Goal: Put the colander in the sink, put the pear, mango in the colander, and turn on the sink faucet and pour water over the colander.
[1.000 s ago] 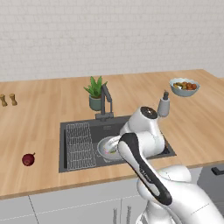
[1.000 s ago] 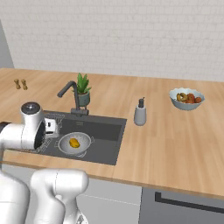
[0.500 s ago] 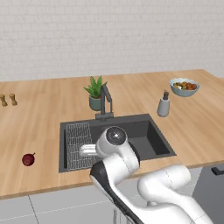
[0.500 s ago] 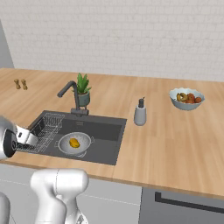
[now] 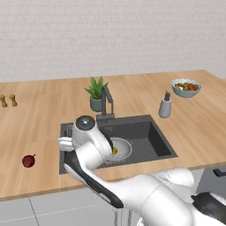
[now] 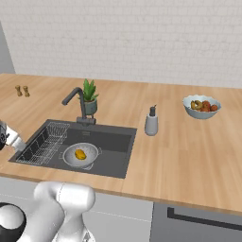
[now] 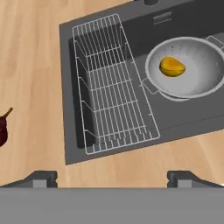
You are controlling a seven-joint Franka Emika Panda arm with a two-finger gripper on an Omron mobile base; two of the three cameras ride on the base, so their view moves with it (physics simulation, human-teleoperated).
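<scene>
colander point(image 6: 81, 156) seated in sink point(image 6: 113, 158) beside wire rack point(image 7: 111, 83), mango point(image 7: 171, 67) lying inside it; in left base view, colander partly hidden behind arm, mango reduced to a yellow sliver. pear point(image 5: 28, 160) resting on counter point(image 6: 189, 156) left of sink, well apart from it, cut by frame edge in hand view. gripper point(image 7: 112, 178) hovering over counter at sink's near rim, fingertips point(image 7: 41, 178) wide apart, nothing between them, tips cropped at lower edge. sink faucet point(image 6: 75, 103) upright behind basin, no water visible. plant point(image 6: 89, 97), soap bottle point(image 6: 151, 123), fruit bowl point(image 6: 201, 106) standing behind.
</scene>
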